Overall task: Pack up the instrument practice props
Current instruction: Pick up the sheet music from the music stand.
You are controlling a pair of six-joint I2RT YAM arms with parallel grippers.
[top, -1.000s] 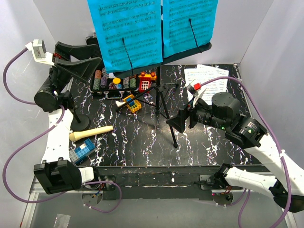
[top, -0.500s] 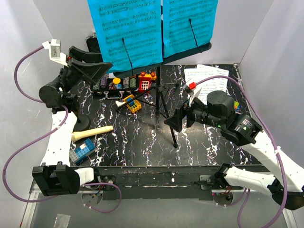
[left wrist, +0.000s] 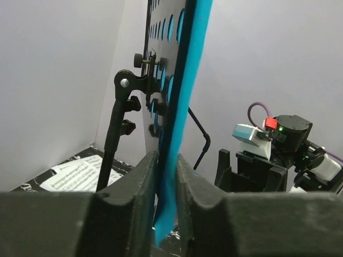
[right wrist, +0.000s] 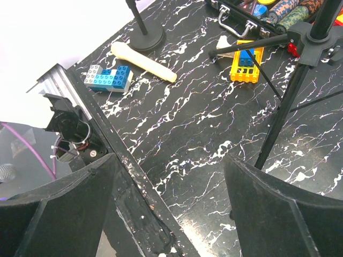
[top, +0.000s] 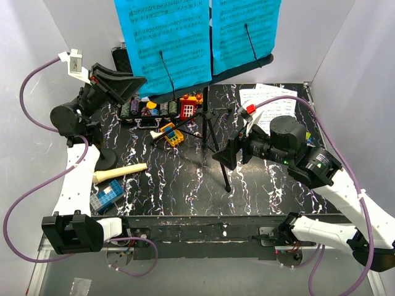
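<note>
The black music stand (top: 207, 126) rises from tripod legs at the table's middle, and its hole-punched desk (left wrist: 161, 32) carries two blue sheet-music pages (top: 166, 43) (top: 244, 31). My left gripper (top: 137, 83) is raised at the lower left corner of the left page. Its jaws are shut on that page's edge (left wrist: 170, 193), with the desk's rim just behind. The cream microphone (top: 120, 174) (right wrist: 143, 59) lies at the left front. The black round-based mic stand (top: 105, 160) (right wrist: 146, 38) is beside it. My right gripper (top: 225, 157) (right wrist: 171, 214) hangs open and holds nothing, over the table right of the tripod.
An open black case of poker chips (top: 154, 111) sits behind the tripod. A yellow block (top: 174, 135) (right wrist: 245, 64) lies near its legs, and blue and grey blocks (top: 106, 197) (right wrist: 110, 79) sit at the left front. White music sheets (top: 271, 105) lie back right.
My left gripper sank and swung right to the left page's corner, and its jaws narrowed onto the page. The right arm stayed in place, still open.
</note>
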